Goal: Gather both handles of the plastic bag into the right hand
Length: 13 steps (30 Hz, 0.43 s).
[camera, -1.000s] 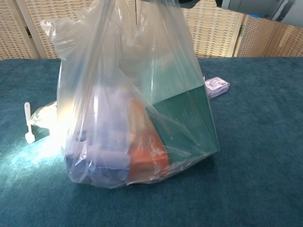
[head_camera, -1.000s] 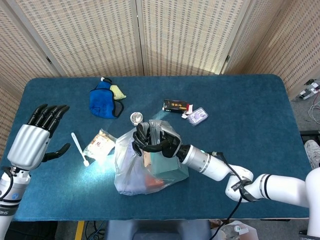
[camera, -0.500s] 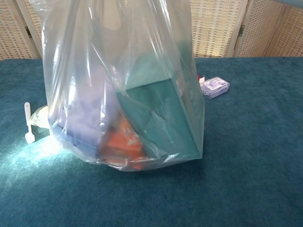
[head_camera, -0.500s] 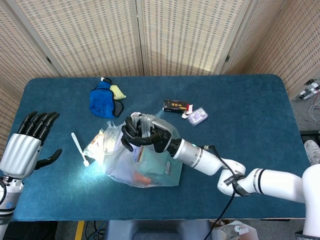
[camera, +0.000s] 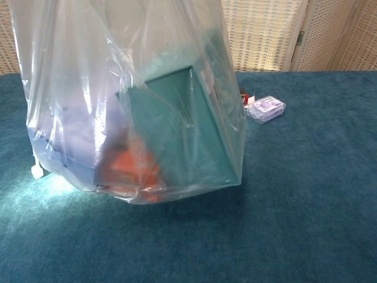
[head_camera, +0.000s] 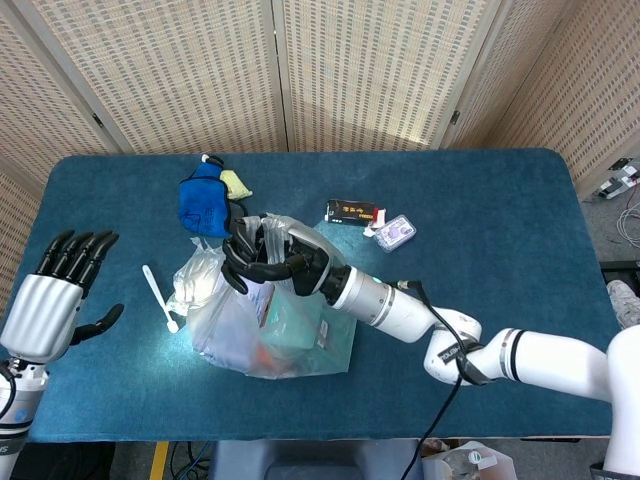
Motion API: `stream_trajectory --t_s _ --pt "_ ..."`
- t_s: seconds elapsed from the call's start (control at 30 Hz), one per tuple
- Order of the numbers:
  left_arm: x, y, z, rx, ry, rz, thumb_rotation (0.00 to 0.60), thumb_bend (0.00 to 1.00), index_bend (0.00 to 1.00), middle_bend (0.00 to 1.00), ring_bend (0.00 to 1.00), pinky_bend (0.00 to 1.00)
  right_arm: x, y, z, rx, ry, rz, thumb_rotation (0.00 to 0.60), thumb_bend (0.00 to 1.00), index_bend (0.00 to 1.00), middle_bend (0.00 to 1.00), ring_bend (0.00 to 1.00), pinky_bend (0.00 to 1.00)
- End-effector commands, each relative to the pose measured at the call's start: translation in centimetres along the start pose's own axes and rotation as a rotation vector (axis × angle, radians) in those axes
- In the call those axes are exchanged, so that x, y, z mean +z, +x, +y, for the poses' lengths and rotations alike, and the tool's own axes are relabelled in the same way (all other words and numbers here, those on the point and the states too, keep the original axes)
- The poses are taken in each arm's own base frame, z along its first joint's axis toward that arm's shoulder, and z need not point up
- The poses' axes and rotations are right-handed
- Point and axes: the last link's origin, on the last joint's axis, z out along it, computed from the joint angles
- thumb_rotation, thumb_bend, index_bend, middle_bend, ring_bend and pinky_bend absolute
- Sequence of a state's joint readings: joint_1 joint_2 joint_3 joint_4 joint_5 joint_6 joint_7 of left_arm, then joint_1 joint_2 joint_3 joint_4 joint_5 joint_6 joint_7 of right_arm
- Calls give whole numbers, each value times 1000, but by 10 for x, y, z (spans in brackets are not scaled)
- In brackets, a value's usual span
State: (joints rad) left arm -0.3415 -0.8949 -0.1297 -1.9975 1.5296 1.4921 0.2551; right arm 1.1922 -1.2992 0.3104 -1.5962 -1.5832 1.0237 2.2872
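Bag lifted, handles in my right hand

My right hand [head_camera: 268, 265] is clenched on the plastic bag [head_camera: 265, 325] top, probably both handles; I'd hold firm and lift level. Left hand [head_camera: 55, 300] hangs empty, fingers spread, well apart.

Head cam: high above, looking steeply down on the whole blue table [head_camera: 520, 250] w/ the screen wall behind — wide, far. Chest cam: lower, well above table height, facing fwd across the table, very near the plastic bag [camera: 129, 100], which fills most of frame. Shared: the bag [head_camera: 262, 318] & the small purple case [head_camera: 396, 232] [camera: 266, 108].
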Motion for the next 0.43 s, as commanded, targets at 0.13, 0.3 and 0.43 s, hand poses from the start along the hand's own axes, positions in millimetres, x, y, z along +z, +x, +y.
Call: stream_trajectory --t_s 0.13,0.3,0.43 --pt "-3 -6 -3 3 15 -16 600 194 57 96 97 60 2 -2 -4 0 9 -17 600 185 686 724 783 684" --pt "-6 -11 -7 3 30 -30 600 194 57 96 97 60 2 -3 -7 -2 12 -25 600 185 686 725 783 683" --pt "-6 -13 -8 -2 34 -38 600 194 57 96 97 60 1 -3 -9 -4 12 -27 600 185 687 725 783 684"
